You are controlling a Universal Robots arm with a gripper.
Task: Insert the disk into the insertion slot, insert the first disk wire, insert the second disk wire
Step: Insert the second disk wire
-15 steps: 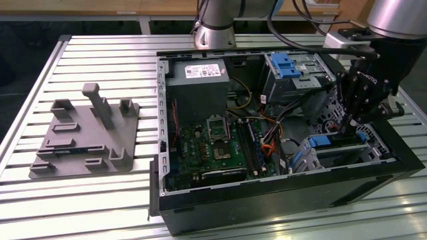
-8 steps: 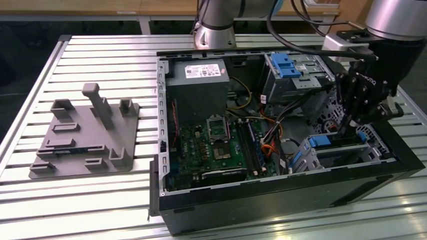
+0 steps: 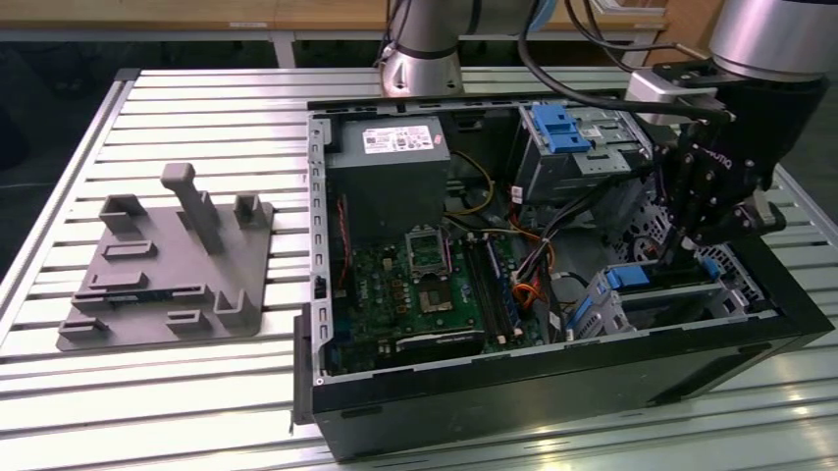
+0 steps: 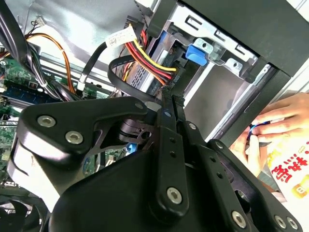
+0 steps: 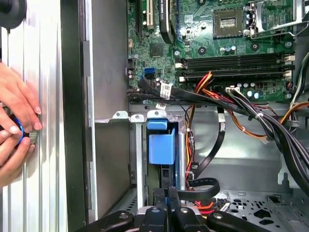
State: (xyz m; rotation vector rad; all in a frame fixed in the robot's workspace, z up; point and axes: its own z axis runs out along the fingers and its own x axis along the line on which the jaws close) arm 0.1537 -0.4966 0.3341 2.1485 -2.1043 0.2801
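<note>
"So, claw state?"
"Gripper (image 5: 166, 192) is low inside the case, fingers drawn almost together on the end of a black disk wire (image 5: 212, 183). The rest of the wire loops off sideways."
"Disk?"
"The disk (image 5: 161, 145) sits in the insertion slot (image 3: 681, 306), blue carrier end toward the claw. Cannot tell whether the plug touches its port."
"Risks?"
"Judgement only. A plug skewed in the pinch would meet the port off-line and jam or bend. The loop lies beside the red and yellow power leads (image 4: 145, 55) and could snag. A person's hands (image 5: 14, 128) are just outside the case wall; a knock there would shift the target."
</note>
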